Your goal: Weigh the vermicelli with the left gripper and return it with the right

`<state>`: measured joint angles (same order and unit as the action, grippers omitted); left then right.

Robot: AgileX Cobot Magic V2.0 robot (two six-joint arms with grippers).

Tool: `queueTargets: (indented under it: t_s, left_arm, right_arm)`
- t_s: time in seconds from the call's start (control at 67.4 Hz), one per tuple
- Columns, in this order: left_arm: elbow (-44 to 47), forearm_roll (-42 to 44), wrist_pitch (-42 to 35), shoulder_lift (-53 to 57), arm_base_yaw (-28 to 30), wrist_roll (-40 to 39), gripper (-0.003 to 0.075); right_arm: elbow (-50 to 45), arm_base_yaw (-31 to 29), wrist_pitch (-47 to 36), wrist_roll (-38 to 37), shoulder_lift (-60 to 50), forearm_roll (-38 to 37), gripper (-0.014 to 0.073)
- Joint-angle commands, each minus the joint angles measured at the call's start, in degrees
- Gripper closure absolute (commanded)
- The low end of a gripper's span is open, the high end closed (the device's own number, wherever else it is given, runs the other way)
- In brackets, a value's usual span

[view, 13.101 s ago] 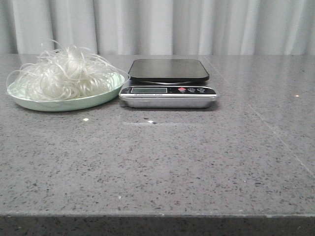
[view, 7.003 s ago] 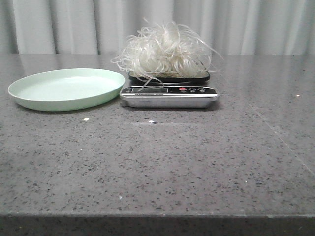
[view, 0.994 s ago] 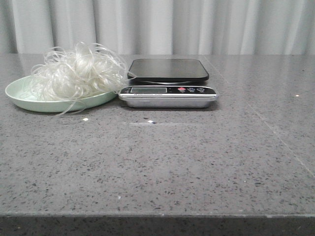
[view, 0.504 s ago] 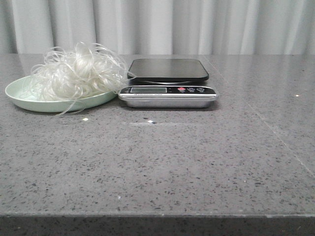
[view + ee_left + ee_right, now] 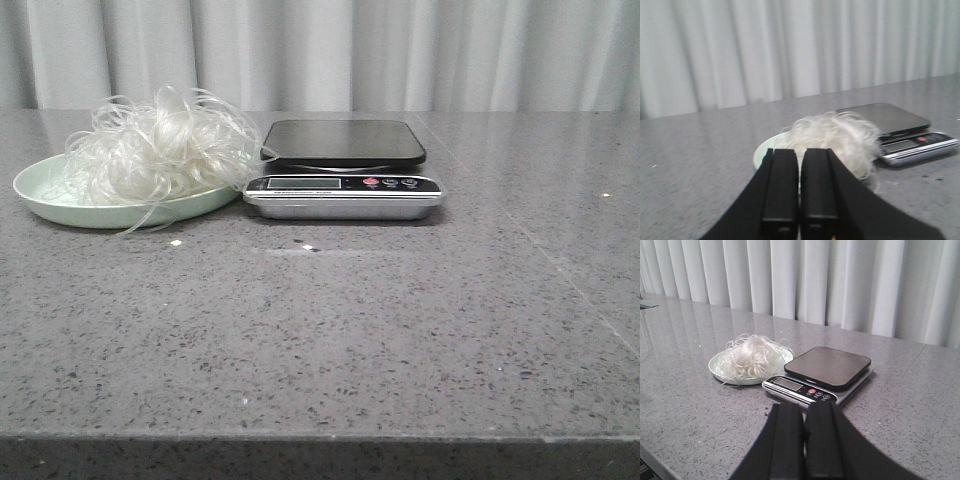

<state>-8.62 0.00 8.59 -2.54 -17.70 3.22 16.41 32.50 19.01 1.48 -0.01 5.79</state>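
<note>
- The vermicelli (image 5: 158,146) is seen heaped on the plate (image 5: 60,205), the scale (image 5: 343,167) bare; the return is judged done.
- The left gripper (image 5: 800,187) and right gripper (image 5: 805,440) are closed, empty; no further grasp is called for.

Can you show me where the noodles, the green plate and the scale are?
vermicelli (image 5: 160,145), front view, middle of the noodle heap.
green plate (image 5: 45,195), front view, bare left rim.
scale (image 5: 343,141), front view, centre of its dark platform.
</note>
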Motion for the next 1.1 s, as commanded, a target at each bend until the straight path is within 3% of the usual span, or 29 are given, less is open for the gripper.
queueTargets:
  t_s: [0.0, 0.104, 0.223, 0.46, 1.083]
  left_arm:
    - [1.96, 0.0, -7.89, -0.56, 6.71, -0.32, 0.0594]
    - [5.67, 0.0, -10.95, -0.56, 12.32, -2.3, 0.0594]
    - [8.89, 0.0, -13.44, 0.91, 14.76, -4.58, 0.0594]
    - [9.25, 5.52, -11.08, 3.94, 14.76, -5.21, 0.0594]
    - [9.25, 5.53, -11.08, 3.94, 14.76, -5.21, 0.0594]
  right_arm:
    - [1.32, -0.25, -4.15, 0.41, 0.6, 0.03, 0.0429]
    - [1.32, -0.25, -4.15, 0.41, 0.6, 0.03, 0.0429]
    - [1.32, -0.25, -4.15, 0.41, 0.6, 0.03, 0.0429]
    - [1.32, -0.25, -4.15, 0.41, 0.6, 0.03, 0.0429]
    - [1.32, -0.25, -4.15, 0.41, 0.6, 0.03, 0.0429]
